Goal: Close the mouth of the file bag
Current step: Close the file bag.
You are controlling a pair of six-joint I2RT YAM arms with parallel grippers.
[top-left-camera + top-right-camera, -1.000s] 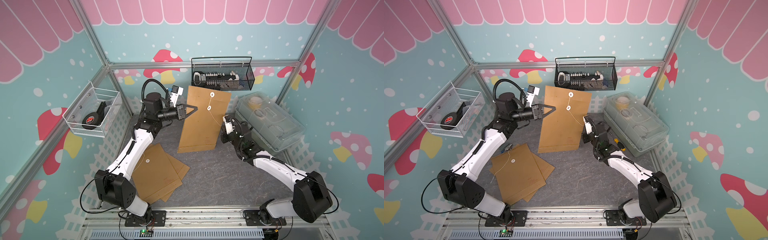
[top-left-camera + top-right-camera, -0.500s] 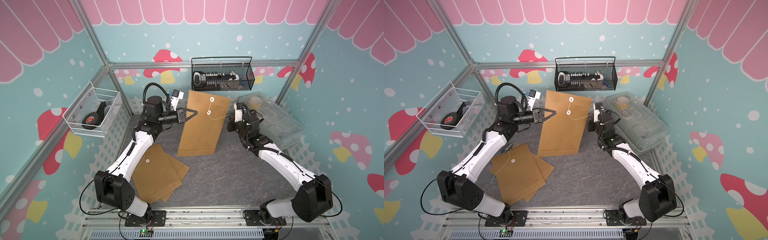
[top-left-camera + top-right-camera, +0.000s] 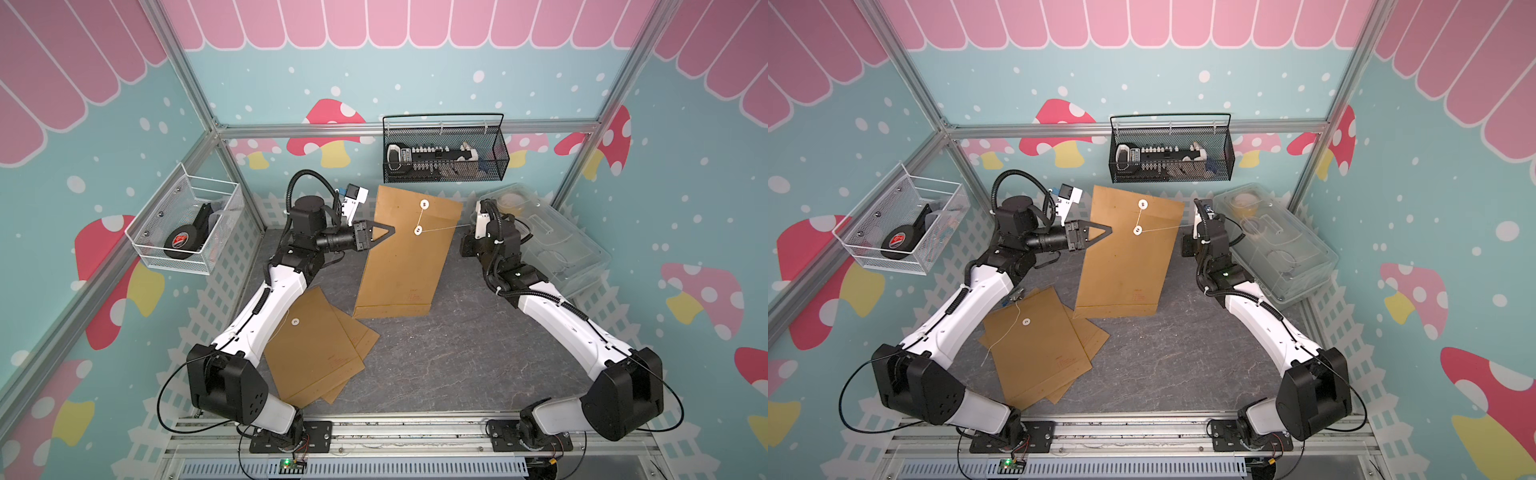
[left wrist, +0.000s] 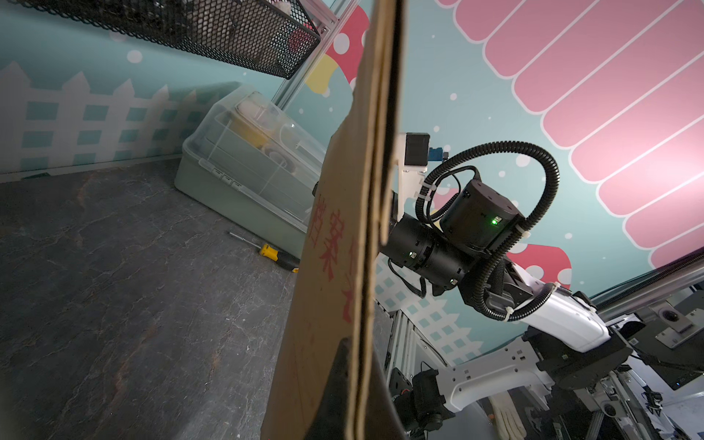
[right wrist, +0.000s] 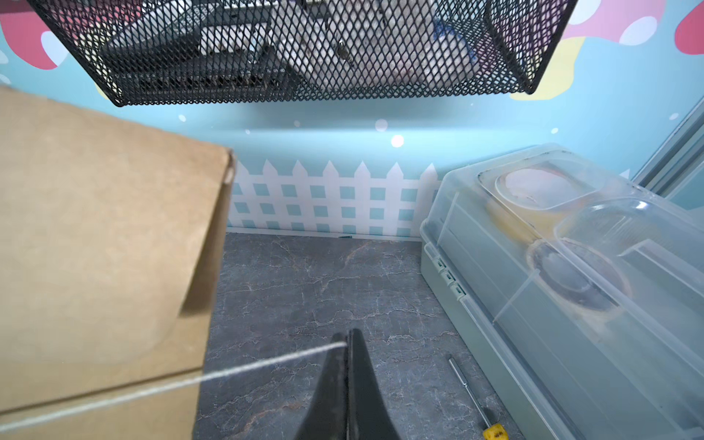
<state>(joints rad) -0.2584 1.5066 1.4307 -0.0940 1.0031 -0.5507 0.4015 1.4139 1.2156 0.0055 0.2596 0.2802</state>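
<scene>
While the left gripper (image 3: 390,231) holds the file bag (image 3: 405,266) upright, the right gripper (image 5: 347,337) keeps its string (image 5: 266,364) taut.
Left jaws are clamped on the bag's side edge; right jaws are pinched together on the string. The bag hangs above mid-table (image 3: 457,353), between both arms.

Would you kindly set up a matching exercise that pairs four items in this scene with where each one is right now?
Items:
1. upright file bag
2. string
3. screwdriver
4. tape roll

Places:
a. in the wall basket
b. pinched in the right gripper
c. held by the left gripper
d. lying beside the clear box

Pairs: 1-c, 2-b, 3-d, 4-a.
</scene>
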